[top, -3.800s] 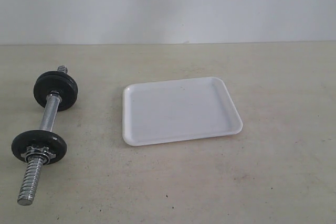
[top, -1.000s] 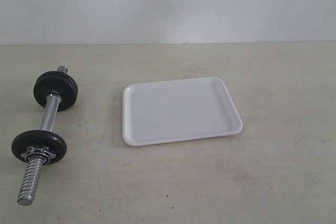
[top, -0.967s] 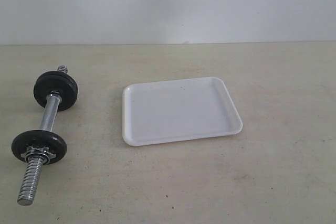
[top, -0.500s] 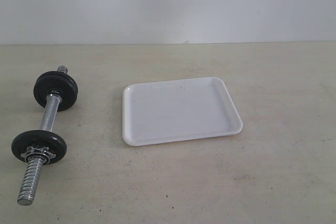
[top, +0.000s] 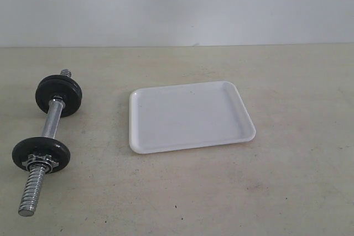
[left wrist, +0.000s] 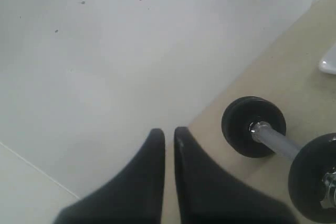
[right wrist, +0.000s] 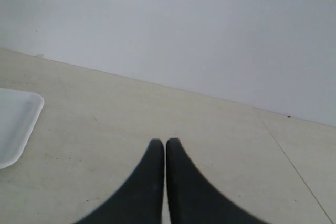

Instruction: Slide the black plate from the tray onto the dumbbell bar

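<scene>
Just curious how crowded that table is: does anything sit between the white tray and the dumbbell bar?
Nothing visible does: only bare table separates the tray from the dumbbell bar. The tray is empty, though; the far black plate and the near black plate already sit on the bar.

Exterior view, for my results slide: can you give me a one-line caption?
Dumbbell bar, a far black plate and a near black plate on it, lies left of the bare white tray.
</scene>
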